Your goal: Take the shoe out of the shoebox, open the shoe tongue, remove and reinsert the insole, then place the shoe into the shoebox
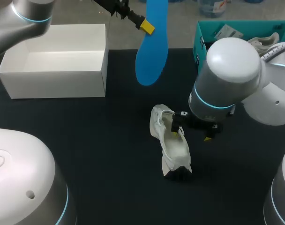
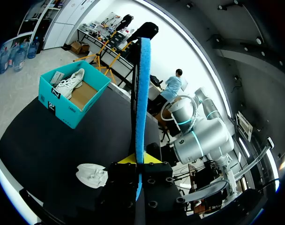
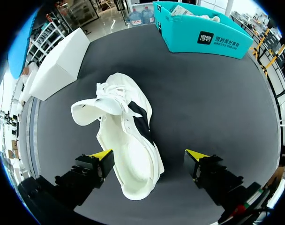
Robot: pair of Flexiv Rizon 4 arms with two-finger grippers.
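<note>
Shoe (image 3: 131, 140) lies btwn spread R jaws; insole (image 2: 142, 93) pinched in L jaws.

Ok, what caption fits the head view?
Left fingers hold the blue insole up; right fingers open at the white shoe.

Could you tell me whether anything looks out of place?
Only the blue insole is out of place: the left gripper holds it upright in the air, outside the white shoe. The shoe's tongue is pulled open; the right gripper stands open at its heel. Nothing looks spilled or damaged.
</note>
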